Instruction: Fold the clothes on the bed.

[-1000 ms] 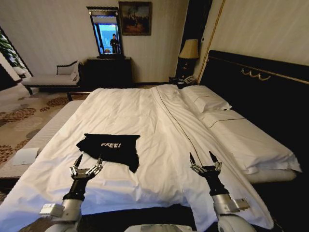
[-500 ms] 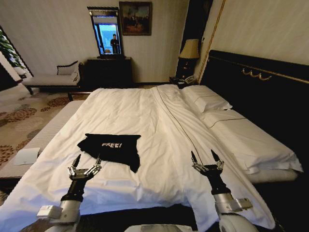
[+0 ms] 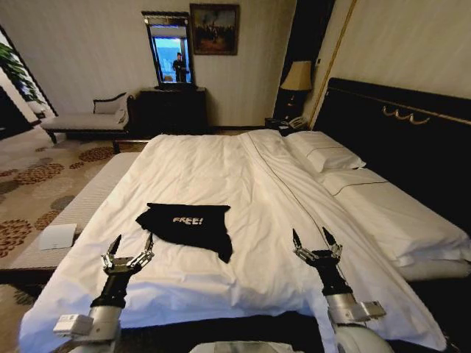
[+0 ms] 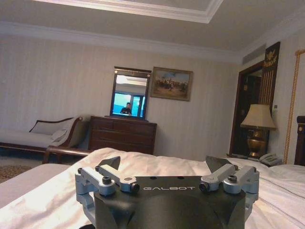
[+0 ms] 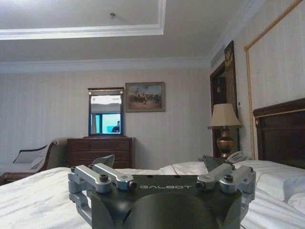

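1. Head view: a black T-shirt (image 3: pixel 188 226) with white lettering lies spread flat on the near left part of a large white bed (image 3: pixel 243 184).
2. The left gripper (image 3: pixel 126 248) hovers just in front of the shirt's near edge, fingers spread open, holding nothing.
3. The right gripper (image 3: pixel 316 243) hovers over bare white bedding, well to the right of the shirt, fingers also spread open and empty.
4. White pillows (image 3: pixel 327 156) rest against a dark headboard (image 3: pixel 405 132) on the right.

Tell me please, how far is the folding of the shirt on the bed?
Nothing looks folded yet: the black short-sleeved cotton T-shirt lies rumpled on the large white-sheeted bed. Nothing is in hand; the left claw and right claw hover open, apart from it. All folding is left.
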